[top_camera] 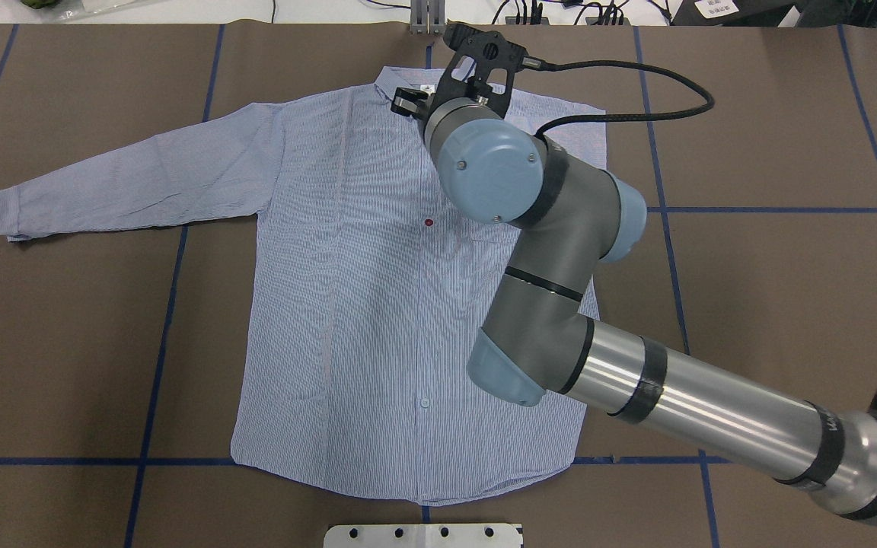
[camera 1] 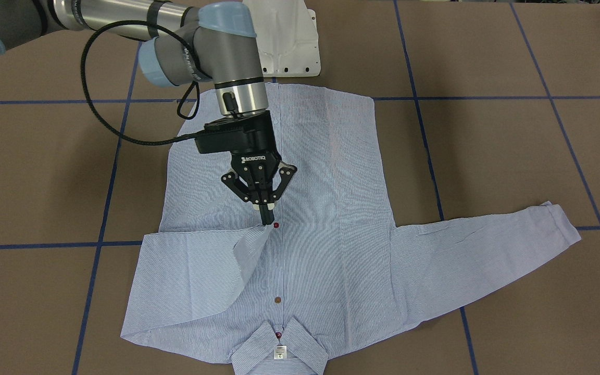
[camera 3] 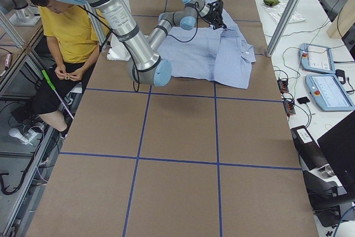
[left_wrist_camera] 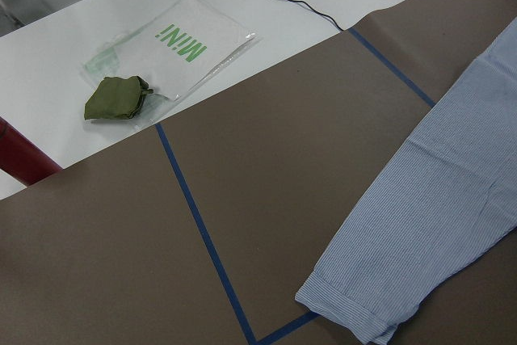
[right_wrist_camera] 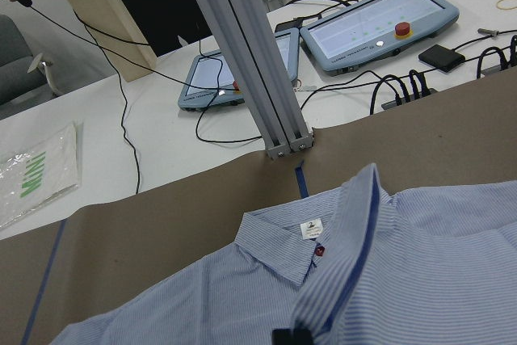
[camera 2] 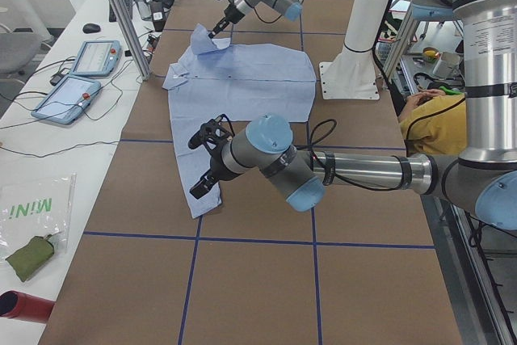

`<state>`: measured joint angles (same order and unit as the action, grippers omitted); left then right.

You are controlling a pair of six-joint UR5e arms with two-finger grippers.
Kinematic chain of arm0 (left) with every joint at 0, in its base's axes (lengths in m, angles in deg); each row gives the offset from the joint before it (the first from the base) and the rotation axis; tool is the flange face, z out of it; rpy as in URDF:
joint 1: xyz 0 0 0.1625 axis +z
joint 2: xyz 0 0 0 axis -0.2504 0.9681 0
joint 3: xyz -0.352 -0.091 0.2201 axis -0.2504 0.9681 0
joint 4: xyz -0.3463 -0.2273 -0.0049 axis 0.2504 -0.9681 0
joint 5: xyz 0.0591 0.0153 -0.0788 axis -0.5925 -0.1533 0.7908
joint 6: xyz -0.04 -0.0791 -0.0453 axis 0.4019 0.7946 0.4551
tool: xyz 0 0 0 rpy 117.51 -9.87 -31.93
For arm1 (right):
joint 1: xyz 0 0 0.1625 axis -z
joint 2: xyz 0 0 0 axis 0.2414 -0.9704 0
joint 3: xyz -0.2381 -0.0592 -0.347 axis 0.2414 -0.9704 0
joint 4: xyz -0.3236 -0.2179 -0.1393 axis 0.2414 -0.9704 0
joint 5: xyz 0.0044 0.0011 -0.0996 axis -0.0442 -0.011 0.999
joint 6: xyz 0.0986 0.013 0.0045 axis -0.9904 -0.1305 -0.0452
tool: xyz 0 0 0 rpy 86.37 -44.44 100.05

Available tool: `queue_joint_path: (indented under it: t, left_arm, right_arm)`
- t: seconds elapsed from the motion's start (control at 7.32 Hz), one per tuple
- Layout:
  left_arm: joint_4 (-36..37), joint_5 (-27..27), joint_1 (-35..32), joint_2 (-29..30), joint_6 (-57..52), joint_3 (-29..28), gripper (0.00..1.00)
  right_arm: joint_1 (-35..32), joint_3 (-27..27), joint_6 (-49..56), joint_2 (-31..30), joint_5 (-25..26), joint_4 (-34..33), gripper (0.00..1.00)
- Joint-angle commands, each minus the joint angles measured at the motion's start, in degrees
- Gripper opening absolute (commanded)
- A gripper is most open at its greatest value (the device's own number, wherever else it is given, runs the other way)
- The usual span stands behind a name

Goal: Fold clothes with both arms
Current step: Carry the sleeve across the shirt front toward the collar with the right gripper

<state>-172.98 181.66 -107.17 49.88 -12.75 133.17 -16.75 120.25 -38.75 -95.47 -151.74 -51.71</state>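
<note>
Brown paper-covered surface (camera 1: 487,156) gridded with blue tape lines (camera 1: 420,135). Beside it, white side bench (camera 2: 48,159) holding two grey touchscreen tablets (camera 2: 66,98), clear plastic bag (left_wrist_camera: 174,42), olive-green cloth pouch (left_wrist_camera: 117,97). Seated person in yellow shirt (camera 3: 72,31).

One striped shirt (camera 1: 300,260), two robot arms, two touchscreen pendants, one green pouch (left_wrist_camera: 119,97), one seated operator (camera 3: 66,37)

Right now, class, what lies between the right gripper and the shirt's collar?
The front-facing view shows only the shirt itself: its button strip runs from the right gripper to the collar, carrying one brownish button.
</note>
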Motion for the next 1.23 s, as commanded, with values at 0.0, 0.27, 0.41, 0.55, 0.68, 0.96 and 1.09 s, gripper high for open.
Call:
queue_joint_path:
  t: [0.0, 0.27, 0.41, 0.55, 0.68, 0.96, 1.09]
  left_arm:
    - [0.0, 0.0, -0.1, -0.1, 0.1, -0.2, 1.0]
    - [0.0, 0.0, -0.1, -0.1, 0.2, -0.4, 1.0]
    - [0.0, -0.1, -0.1, -0.1, 0.3, -0.4, 1.0]
    - [0.0, -0.1, -0.1, -0.1, 0.2, -0.9, 1.0]
    - [-0.1, 0.0, -0.1, -0.1, 0.2, -1.1, 1.0]
    - [0.0, 0.0, -0.1, -0.1, 0.2, -1.2, 1.0]
    - [0.0, -0.1, -0.1, -0.1, 0.2, -1.3, 1.0]
  right_arm:
    - [4.2, -9.6, -3.1, 7.0, 4.4, -1.0, 0.0]
    - [5.5, -16.3, -3.3, 11.4, 4.5, -1.1, 0.0]
    - [6.5, -18.8, -3.2, 12.3, 4.5, -1.1, 0.0]
    - [7.1, -23.1, -2.5, 14.6, 4.0, -2.4, 0.0]
    - [7.3, -25.3, -2.3, 17.1, 3.6, -6.8, 0.0]
    - [7.3, -26.4, -3.1, 22.1, -0.4, -16.0, 0.99]
    - [7.1, -26.8, -3.2, 23.2, -3.5, -17.4, 0.99]
